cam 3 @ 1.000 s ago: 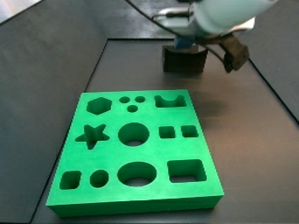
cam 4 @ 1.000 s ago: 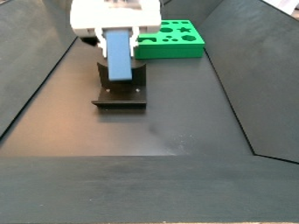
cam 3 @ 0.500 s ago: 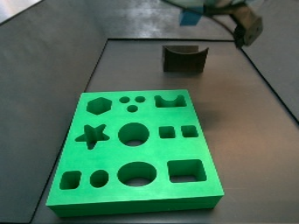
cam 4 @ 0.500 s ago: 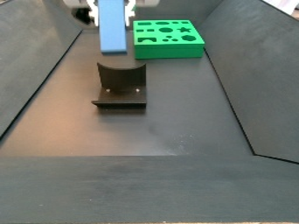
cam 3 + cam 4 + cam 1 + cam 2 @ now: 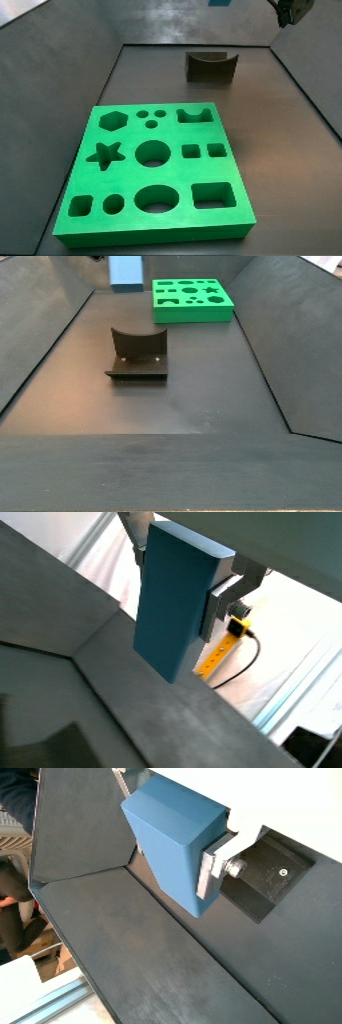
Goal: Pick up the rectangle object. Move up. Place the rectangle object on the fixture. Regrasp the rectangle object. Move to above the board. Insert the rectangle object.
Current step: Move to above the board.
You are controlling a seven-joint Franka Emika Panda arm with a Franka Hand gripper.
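The rectangle object is held between the jaws, which are closed on its 2 sides; in both wrist views a silver finger presses flat against the side of the blue block. In a side view only the lower end of the rectangle object shows at the upper edge of the picture, high above the fixture and not touching it. The gripper itself is almost fully out of both side views; only a dark part of it shows, above and behind the fixture. The fixture stands alone on the dark tabletop, its curved notch empty. The board lies flat on the tabletop, near the fixture but apart from it, and all its cut-out holes are empty.
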